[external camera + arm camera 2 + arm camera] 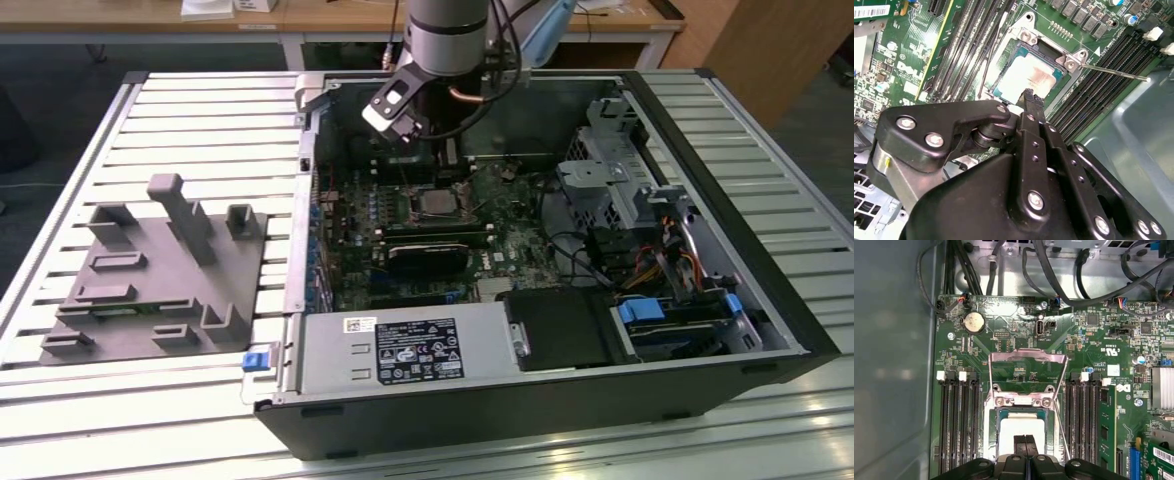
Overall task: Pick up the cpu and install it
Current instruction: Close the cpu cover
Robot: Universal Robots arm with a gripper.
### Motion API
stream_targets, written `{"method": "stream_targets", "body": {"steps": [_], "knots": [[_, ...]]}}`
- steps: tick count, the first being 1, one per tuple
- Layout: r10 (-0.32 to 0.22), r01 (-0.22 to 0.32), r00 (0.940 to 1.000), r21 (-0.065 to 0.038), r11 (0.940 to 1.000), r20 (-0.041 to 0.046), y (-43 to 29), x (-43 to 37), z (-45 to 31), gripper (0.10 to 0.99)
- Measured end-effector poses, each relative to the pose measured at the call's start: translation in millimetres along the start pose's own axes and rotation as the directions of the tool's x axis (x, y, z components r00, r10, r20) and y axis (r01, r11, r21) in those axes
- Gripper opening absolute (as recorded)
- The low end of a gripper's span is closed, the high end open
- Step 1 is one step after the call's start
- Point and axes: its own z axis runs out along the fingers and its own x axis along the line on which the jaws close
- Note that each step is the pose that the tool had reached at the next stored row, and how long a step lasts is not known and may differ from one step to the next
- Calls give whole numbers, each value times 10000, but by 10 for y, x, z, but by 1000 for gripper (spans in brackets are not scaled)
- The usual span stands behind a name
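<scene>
Item, exterior view, nine o'clock: grey fixture [147, 270] on the slatted table [80, 140], well apart from the work. Item, centre: open case [534, 410] with the motherboard [400, 230] lying flat inside. Item, the cpu [438, 204]: seated in its socket [990, 440] near the board's middle, at six o'clock from my arm [447, 30] in that view. The load plate [1026, 365] is swung up and open, and the lever [1114, 73] stands free beside it. Item, my gripper [1026, 441]: the jaws are closed on each other with nothing between them, tips over the chip's metal top in both wrist views. I cannot tell whether they touch it. Handling, by my judgement: light, thin and stiff. The smooth top is likely slippery, and the underside and socket contacts are fragile, so no sliding or tilting. Best hold is two opposite edges, never the faces. Pose: flat, silver side up, edges square to the socket frame and parallel to the memory slots [959, 425]. It is square, so it has no true long axis. Item, three o'clock: drive bays [601, 180] and cables [654, 265].
</scene>
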Motion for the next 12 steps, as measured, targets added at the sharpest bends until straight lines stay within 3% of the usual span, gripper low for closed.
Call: {"method": "stream_targets", "body": {"steps": [12], "knots": [[0,0,10000,5,10000,0,2,-1,-42,106]]}}
